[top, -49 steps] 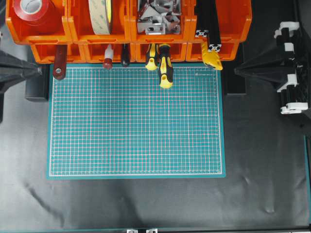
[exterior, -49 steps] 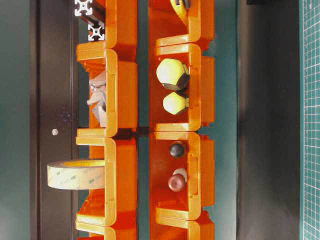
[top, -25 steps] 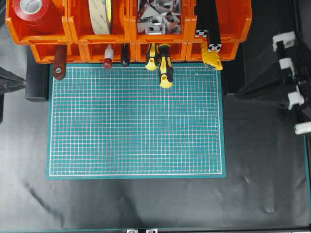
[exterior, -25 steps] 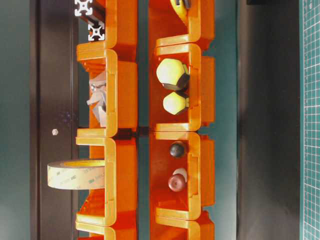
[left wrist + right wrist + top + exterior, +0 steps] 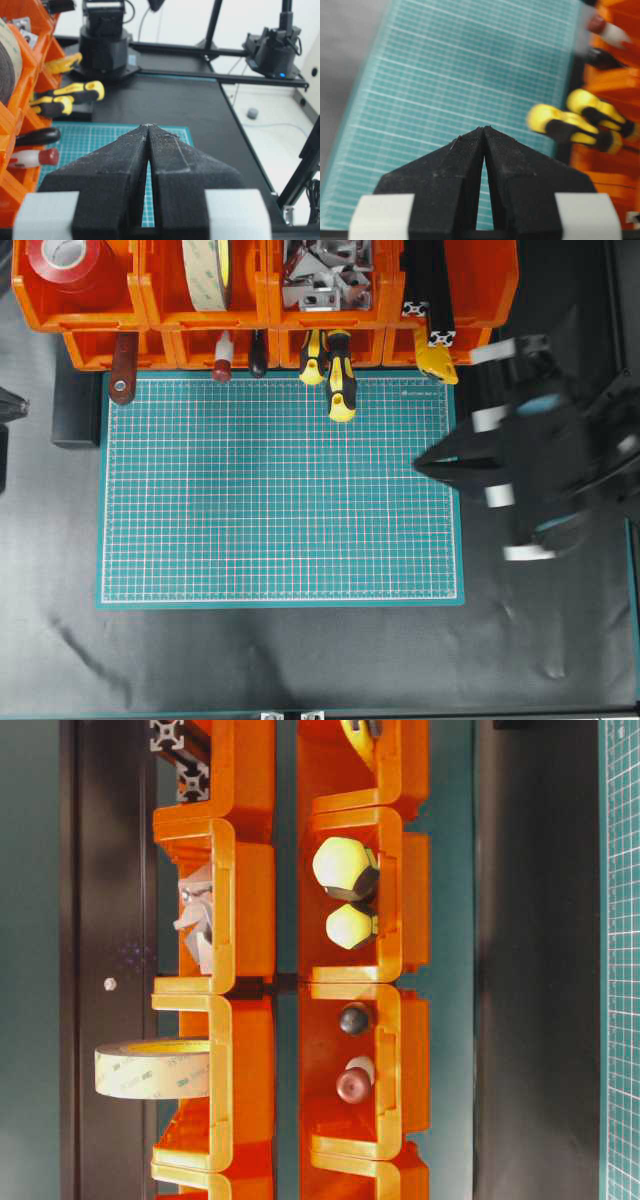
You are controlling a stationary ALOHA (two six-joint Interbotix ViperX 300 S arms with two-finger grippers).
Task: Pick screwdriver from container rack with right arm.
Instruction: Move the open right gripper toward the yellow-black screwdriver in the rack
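right pincer (image 5: 418,464) closed over mat edge (image 5: 459,540), screwdriver (image 5: 340,390) in container rack (image 5: 260,310)

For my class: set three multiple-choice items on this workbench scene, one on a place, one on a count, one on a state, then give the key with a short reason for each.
1. Where does the right gripper hover?
A. over the green mat's right edge
B. inside a bin
C. over the red tape

2. How many yellow-and-black handles share the bin holding the screwdriver?
A. one
B. two
C. four

3. How do the right gripper's jaws stand?
A. wide open
B. shut on a tool
C. shut, empty

Key: A, its tip reaches the green mat; B, two striped handles jut from the container rack; C, fingers meet with nothing between.
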